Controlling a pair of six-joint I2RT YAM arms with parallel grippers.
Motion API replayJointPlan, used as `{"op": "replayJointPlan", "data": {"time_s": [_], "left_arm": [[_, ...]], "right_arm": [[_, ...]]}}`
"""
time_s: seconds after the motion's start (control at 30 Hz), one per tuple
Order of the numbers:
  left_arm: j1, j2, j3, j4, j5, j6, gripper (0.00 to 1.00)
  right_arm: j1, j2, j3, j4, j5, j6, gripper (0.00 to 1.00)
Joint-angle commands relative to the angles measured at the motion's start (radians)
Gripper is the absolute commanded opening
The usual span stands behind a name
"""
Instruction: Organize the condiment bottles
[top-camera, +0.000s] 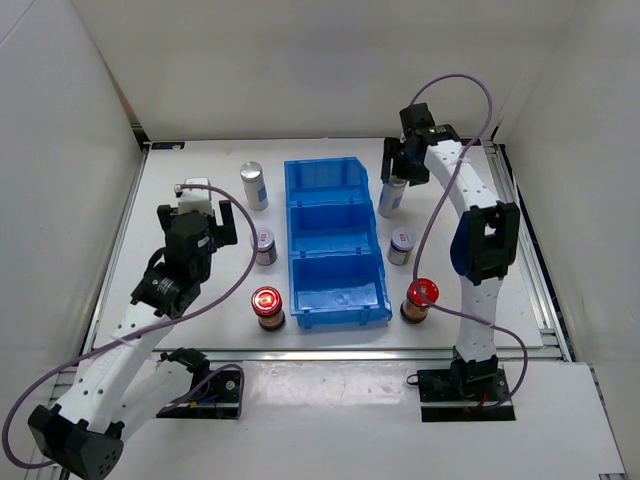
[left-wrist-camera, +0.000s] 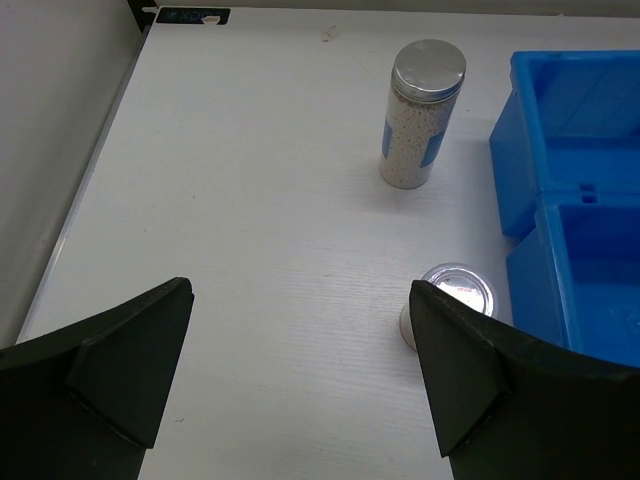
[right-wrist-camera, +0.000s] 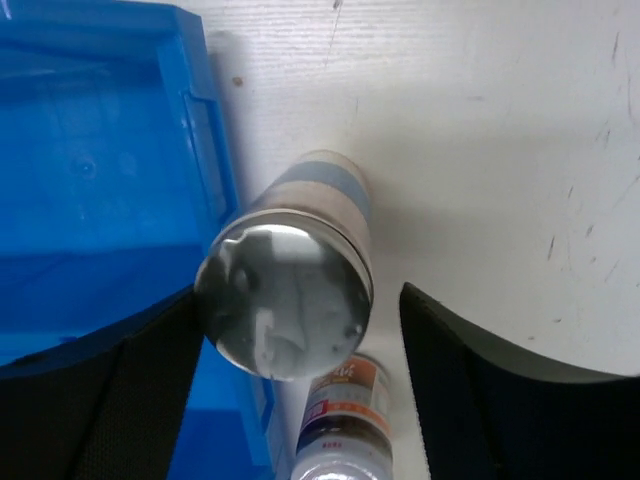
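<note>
We're at the grasp step: right jaws apart astride the tall silver-capped bottle (right-wrist-camera: 285, 300), upright just right of the far end of the blue bin (top-camera: 336, 205); left jaws wide apart, empty, left of the bin; next we likely clamp, then lift clear.

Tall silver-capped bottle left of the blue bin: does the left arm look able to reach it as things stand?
Probably yes. The left gripper hangs open over bare table, and the tall bottle stands upright ahead with nothing between them; the short jar and the bin sit off to the side.
</note>
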Motion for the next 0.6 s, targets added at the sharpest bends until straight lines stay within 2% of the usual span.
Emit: {"op": "replayJointPlan", "data": {"time_s": [0.0, 0.07, 0.1, 0.2, 0.3, 0.43, 0.57], "left_arm": [[-0.004, -0.002, -0.012, 0.010, -0.023, 0.009, 1.00], [-0.004, -0.002, -0.012, 0.010, -0.023, 0.009, 1.00], [-0.004, -0.002, -0.012, 0.019, -0.023, 0.009, 1.00], [-0.004, 0.007, -0.012, 0.019, -0.023, 0.009, 1.00], [-0.004, 0.007, -0.012, 0.019, -0.023, 0.009, 1.00], [-0.004, 0.016, -0.012, 0.019, -0.023, 0.009, 1.00], [-0.004, 0.025, -0.012, 0.019, -0.023, 0.009, 1.00]], "right_arm": [[-0.003, 0.044, 0.078, -0.016, -0.013, -0.011, 0.74], [-0.003, 0.053, 0.087, -0.016, -0.013, -0.011, 0.62], [-0.003, 0.054, 0.087, -0.016, -0.013, -0.011, 0.47], [-0.003, 0.044, 0.087, -0.016, -0.013, -0.011, 0.25], [0.008, -0.021, 0.087, -0.007, 0.016, -0.011, 0.13], [0.065, -0.127, 0.075, 0.053, 0.095, -0.036, 0.03], [0.129, -0.163, 0.122, 0.077, 0.169, -0.080, 0.01]]}}
